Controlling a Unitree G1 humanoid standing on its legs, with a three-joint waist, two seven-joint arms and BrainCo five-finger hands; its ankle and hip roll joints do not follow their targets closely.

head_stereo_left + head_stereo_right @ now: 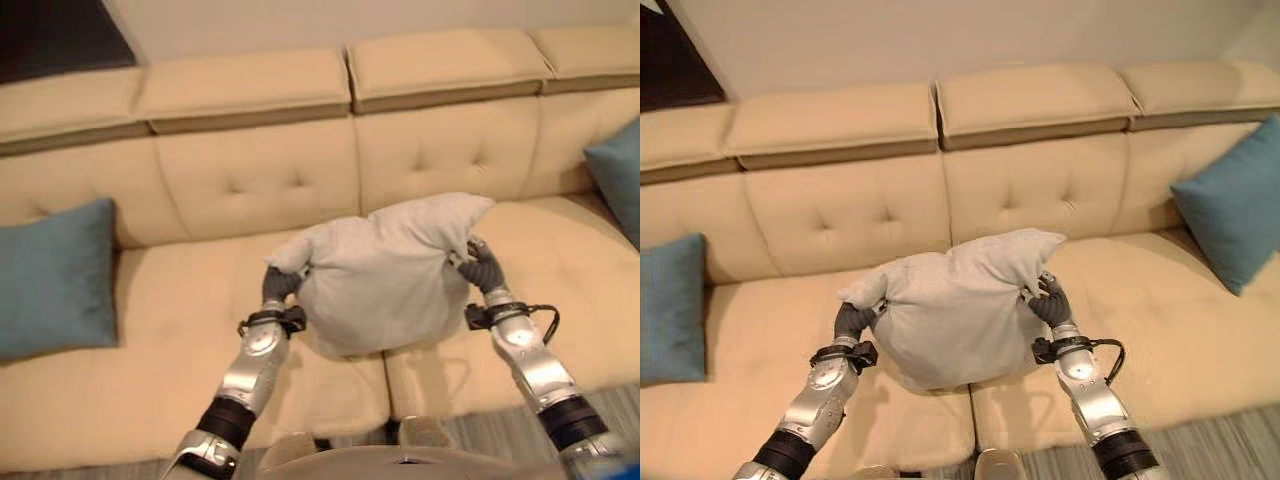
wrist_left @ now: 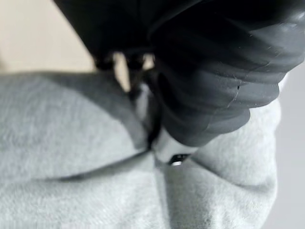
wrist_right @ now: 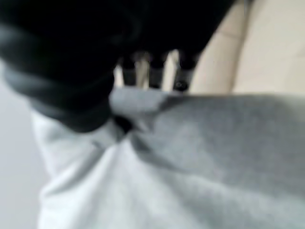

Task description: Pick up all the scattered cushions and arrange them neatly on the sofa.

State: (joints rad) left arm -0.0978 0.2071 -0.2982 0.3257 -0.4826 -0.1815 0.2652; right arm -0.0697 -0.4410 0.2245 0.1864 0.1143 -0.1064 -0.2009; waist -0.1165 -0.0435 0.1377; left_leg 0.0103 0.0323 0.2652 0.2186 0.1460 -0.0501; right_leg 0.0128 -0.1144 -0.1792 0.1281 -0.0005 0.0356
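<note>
The soft pale grey fabric cushion [image 1: 385, 275] hangs between both hands above the cream tufted sofa [image 1: 200, 185] seat, its long axis running crosswise; left hand [image 1: 281, 284] and right hand [image 1: 482, 268] fingers each pinch an opposite edge, backrest straight ahead

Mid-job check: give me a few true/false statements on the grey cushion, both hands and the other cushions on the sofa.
1. Both hands grip the grey cushion, the left hand on one side and the right hand on the other. True.
2. The grey cushion lies on the floor. False: it is held up over the seat of the sofa.
3. A blue cushion leans against the sofa's backrest on the robot's right. True.
4. The sofa's left end has no cushion. False: another blue cushion stands there.
5. The sofa is dark brown. False: it is cream.
</note>
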